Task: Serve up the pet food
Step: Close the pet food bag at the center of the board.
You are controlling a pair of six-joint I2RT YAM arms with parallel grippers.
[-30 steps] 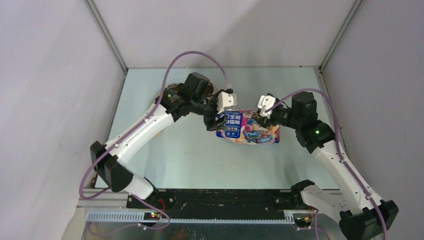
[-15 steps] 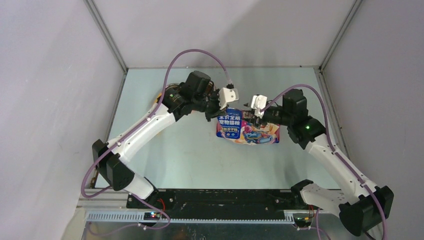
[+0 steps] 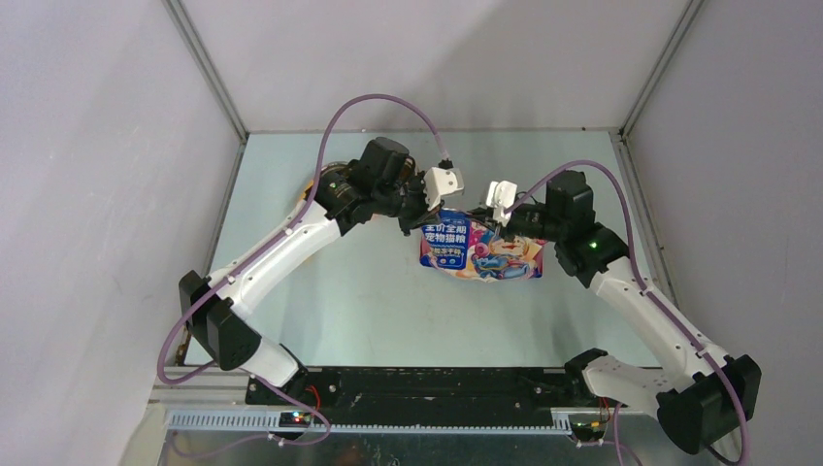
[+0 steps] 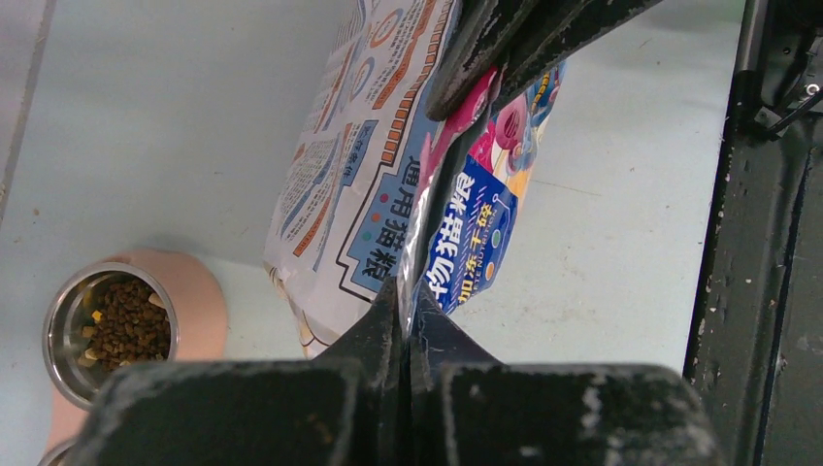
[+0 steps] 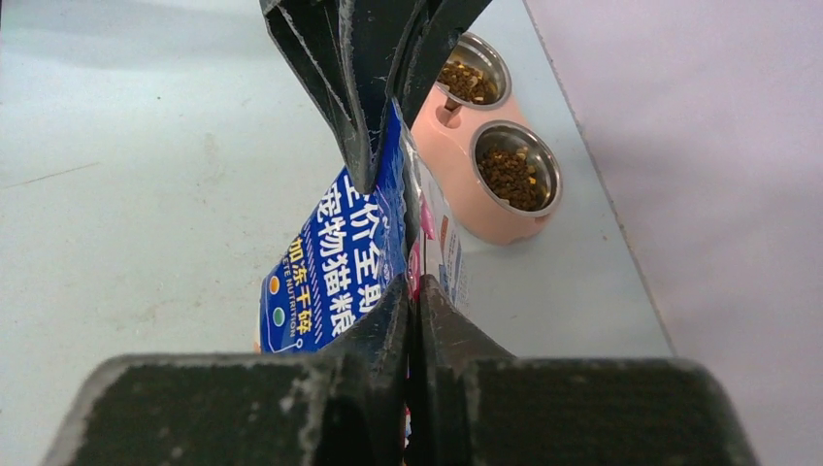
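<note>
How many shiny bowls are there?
2. Both sit in the pink feeder: the far bowl and the near bowl in the right wrist view, each holding kibble. No others show.

Pink twin-bowl feeder (image 5: 482, 225) on pale green table (image 3: 369, 291), far-left, near side wall (image 3: 107, 194).

Pet food bag (image 4: 359, 194): top edge hidden inside the fingers (image 4: 374, 342) (both pairs); pink feeder (image 4: 206, 309) cropped at left.

Pale green table (image 3: 369, 301). The bag (image 3: 476, 254) sits just 3 o'clock of ctr and seems to rest on it, maybe partly lifted. Pink feeder (image 5: 454, 163) at 10 o'clock, mostly hidden from the top cam.
</note>
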